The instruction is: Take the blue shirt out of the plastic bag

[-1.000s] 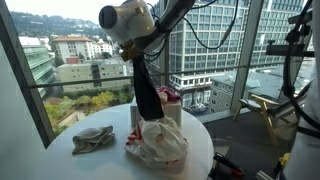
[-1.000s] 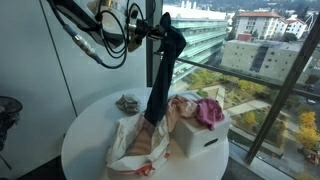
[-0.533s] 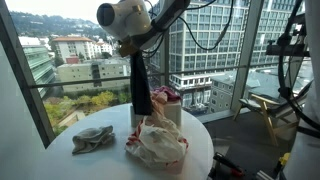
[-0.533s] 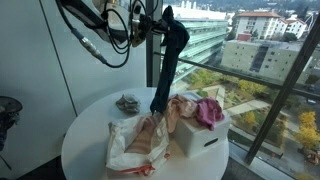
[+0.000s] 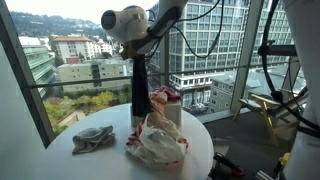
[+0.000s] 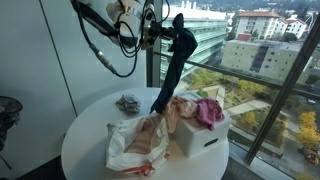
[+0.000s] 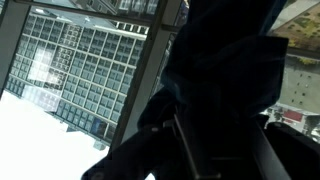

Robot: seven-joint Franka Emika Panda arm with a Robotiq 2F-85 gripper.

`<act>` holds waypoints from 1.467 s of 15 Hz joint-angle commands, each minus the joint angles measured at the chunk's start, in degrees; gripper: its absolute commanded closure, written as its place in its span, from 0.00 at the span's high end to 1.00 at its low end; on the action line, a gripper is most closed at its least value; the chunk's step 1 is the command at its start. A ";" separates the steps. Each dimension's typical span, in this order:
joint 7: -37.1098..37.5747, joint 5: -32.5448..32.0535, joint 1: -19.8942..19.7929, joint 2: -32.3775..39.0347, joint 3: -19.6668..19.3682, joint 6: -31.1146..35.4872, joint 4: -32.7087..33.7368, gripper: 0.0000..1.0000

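the fingers (image 6: 172, 29) are clamping the top of the blue shirt (image 6: 170, 68) and are holding it high above the round white worktop (image 6: 84, 150). the blue shirt is hanging straight down as a long dark strip in both exterior views (image 5: 141, 88), and its lower end is reaching the mouth of the plastic bag (image 6: 134, 146); whether the hem is clear of the bag cannot be told. in the wrist view the dark cloth (image 7: 232, 70) is filling the upper right, bunched at the fingers. the plastic bag is lying crumpled near the middle of the worktop (image 5: 158, 146), touching a white box (image 6: 202, 136). a pink cloth (image 6: 208, 110) is resting on top of the box. a grey cloth (image 5: 92, 138) is lying apart from the bag, toward the worktop edge beside the window.
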 commanded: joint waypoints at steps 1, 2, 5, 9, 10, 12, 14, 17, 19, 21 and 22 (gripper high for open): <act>-3.29 4.10 -1.57 4.31 -1.01 0.61 4.87 0.13; -3.06 4.70 -2.02 5.14 -1.26 1.42 5.01 0.14; -3.06 5.79 -2.75 7.08 -2.03 2.12 5.65 0.15; -3.87 9.18 -3.53 7.83 -2.43 3.05 6.26 0.62; -3.96 9.69 -3.59 7.86 -2.62 3.21 6.42 0.69; -4.20 10.90 -3.69 7.58 -2.89 3.65 6.46 0.84; -4.43 12.55 -3.85 6.53 -2.82 4.85 5.67 0.99; -5.15 15.93 -3.10 2.93 -2.50 6.38 1.84 1.00; -7.36 19.58 -2.78 -0.77 -1.61 7.25 -2.55 1.00; -10.42 24.40 -2.47 -5.29 -0.67 7.44 -8.16 1.00; -13.00 27.81 -2.53 -7.66 0.03 7.61 -11.20 1.00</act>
